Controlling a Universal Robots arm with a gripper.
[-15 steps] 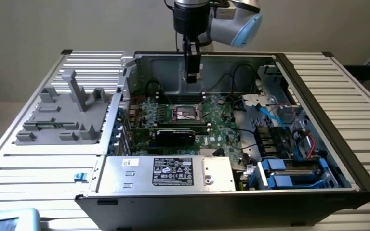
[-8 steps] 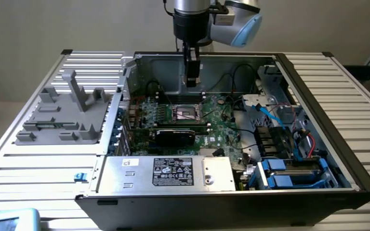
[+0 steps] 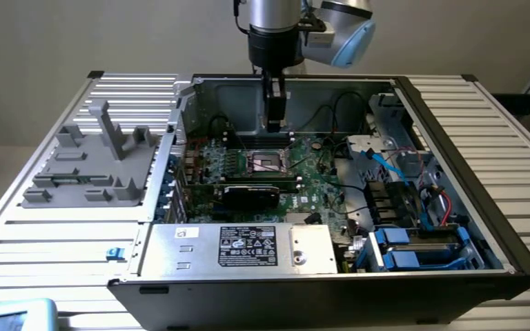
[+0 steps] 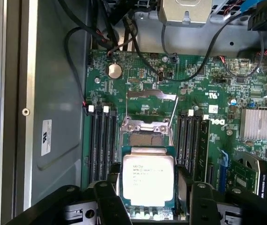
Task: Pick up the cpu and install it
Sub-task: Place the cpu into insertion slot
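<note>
The cpu (image 4: 147,180), a flat square chip with a silver-grey top and small print, sits between my two black fingers (image 4: 110,199). My gripper (image 4: 148,190) is shut on it by its two opposite edges. The open socket (image 4: 145,139) with its raised metal load plate lies on the green motherboard just beyond the chip. In the exterior view my gripper (image 3: 275,126) hangs upright inside the open computer case, slightly above and behind the socket (image 3: 267,163). The chip looks held clear of the board, not seated.
Black memory slots (image 4: 100,140) flank the socket on both sides. A black graphics card (image 3: 251,193) and a silver power supply box (image 3: 246,247) lie nearer the case front. Black cables (image 4: 138,56) cross the board. A grey parts fixture (image 3: 90,165) stands on the exterior view's left.
</note>
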